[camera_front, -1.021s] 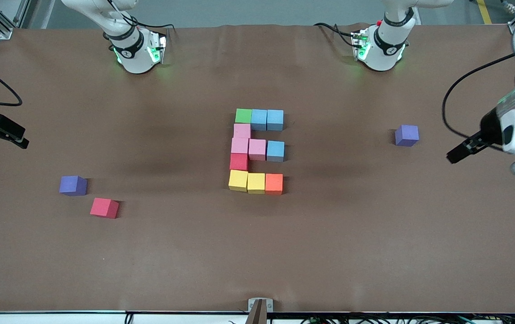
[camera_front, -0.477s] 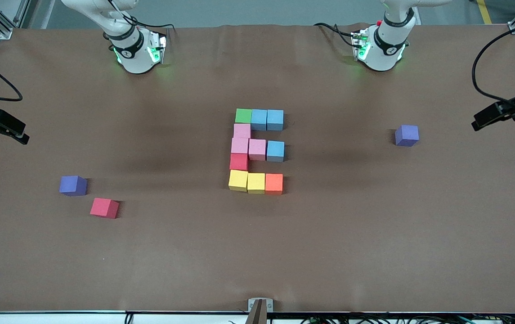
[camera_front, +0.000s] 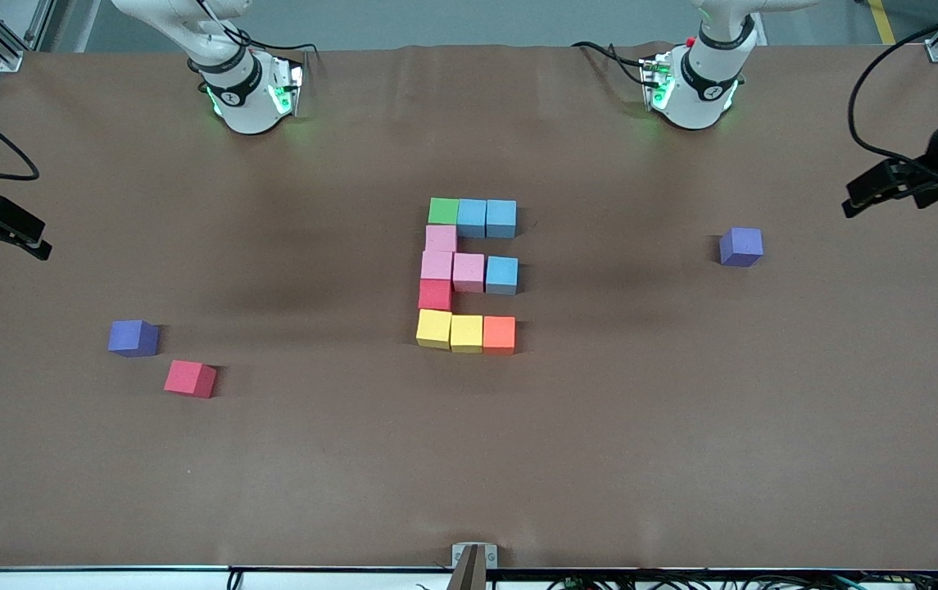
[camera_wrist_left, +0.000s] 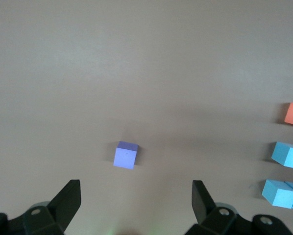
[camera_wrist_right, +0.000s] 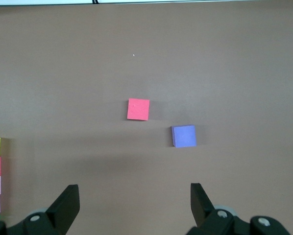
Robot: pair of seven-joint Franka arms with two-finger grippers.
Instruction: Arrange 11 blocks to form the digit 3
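Digit 3 (camera_front: 466, 275) upright lengthwise, bars toward left arm's end

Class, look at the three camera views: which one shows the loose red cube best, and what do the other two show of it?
The right wrist view shows the loose red cube best: large, unobstructed, beside a purple cube. The front view shows it smaller, toward the right arm's end of the table. The left wrist view does not show it.

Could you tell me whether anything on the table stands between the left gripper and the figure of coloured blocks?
Only one thing: a lone purple cube sits on the table between the open left gripper, up at its end, and the digit 3.
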